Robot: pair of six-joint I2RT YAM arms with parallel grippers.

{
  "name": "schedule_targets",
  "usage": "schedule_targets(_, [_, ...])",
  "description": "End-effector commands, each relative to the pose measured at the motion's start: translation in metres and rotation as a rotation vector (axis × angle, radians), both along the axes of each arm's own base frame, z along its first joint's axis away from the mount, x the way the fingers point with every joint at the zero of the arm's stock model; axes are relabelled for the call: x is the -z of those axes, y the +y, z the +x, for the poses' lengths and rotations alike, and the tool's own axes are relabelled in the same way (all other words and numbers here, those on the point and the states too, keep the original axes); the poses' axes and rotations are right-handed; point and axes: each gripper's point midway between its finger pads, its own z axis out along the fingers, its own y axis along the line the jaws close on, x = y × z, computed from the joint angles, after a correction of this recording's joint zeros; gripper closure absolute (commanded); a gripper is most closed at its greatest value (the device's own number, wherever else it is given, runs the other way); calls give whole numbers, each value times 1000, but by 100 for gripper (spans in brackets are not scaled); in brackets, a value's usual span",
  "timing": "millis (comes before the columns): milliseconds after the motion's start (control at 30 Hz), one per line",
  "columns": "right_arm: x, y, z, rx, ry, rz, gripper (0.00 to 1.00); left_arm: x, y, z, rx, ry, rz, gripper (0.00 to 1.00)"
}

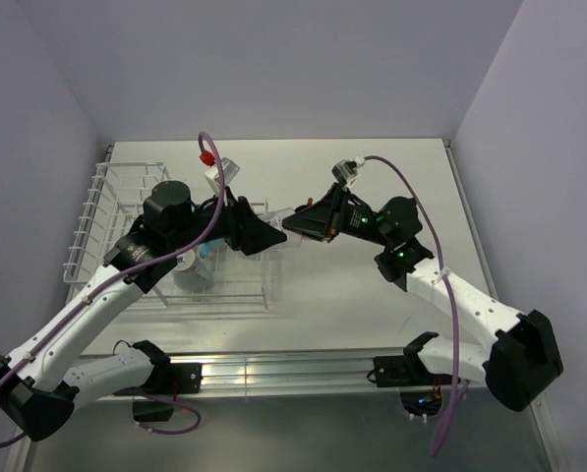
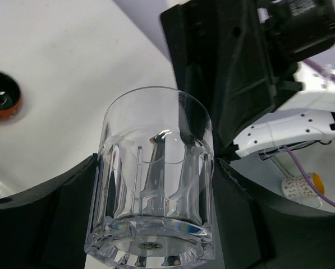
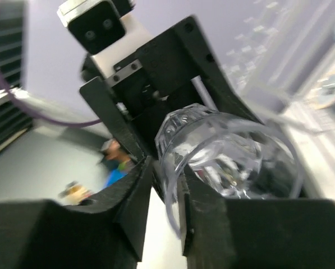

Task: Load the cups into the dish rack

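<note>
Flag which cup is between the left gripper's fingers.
The clear glass tumbler, the only transparent one; the red-orange cup sits apart on the table.
</note>
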Motion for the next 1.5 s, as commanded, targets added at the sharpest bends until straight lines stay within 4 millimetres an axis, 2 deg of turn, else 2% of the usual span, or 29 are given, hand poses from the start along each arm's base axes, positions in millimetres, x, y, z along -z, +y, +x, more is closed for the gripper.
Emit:
schedule_targets(0, [2, -12, 17, 196, -63, -129, 65, 1, 19, 4, -98, 6, 74, 100])
schedule_targets(67, [-2, -24, 29, 323, -104, -183, 60, -3, 24, 1, -113, 8, 78, 100])
schedule_targets(100, [9, -28, 32, 356, -71, -234, 57, -3, 26, 1, -125, 13, 85, 100])
schedule_targets(167, [5, -39, 38, 438, -91, -250, 54, 2, 32, -2, -139, 37, 118, 100])
schedule_targets(200, [13, -43, 40, 458, -62, -291, 54, 1, 38, 5, -189, 32, 139, 100])
schedule_targets(267, [12, -55, 51, 550, -75, -347, 54, 22, 53, 8, -259, 97, 256, 100])
schedule_targets(300, [24, -61, 52, 574, -46, -407, 53, 27, 65, 23, -358, 108, 317, 100])
schedule_targets(333, [28, -69, 59, 633, -51, -442, 53, 45, 78, 20, -394, 162, 405, 100])
schedule_targets(400, [35, -78, 61, 672, -46, -486, 53, 64, 94, 28, -471, 200, 504, 100])
schedule_targets(467, [38, -83, 64, 701, -43, -508, 53, 79, 107, 29, -510, 237, 567, 100])
schedule_targets(633, [44, -84, 66, 701, -42, -550, 53, 115, 124, 31, -549, 318, 655, 100])
schedule_targets(800, [48, -83, 68, 694, -43, -568, 52, 146, 124, 33, -540, 383, 695, 100])
schedule_targets(1000, [53, -80, 68, 678, -42, -584, 52, 170, 118, 40, -524, 418, 725, 100])
schedule_targets(1200, [59, -78, 69, 666, -39, -594, 52, 189, 113, 51, -525, 444, 758, 100])
schedule_targets(1467, [68, -77, 71, 659, -32, -612, 52, 208, 128, 56, -583, 492, 820, 100])
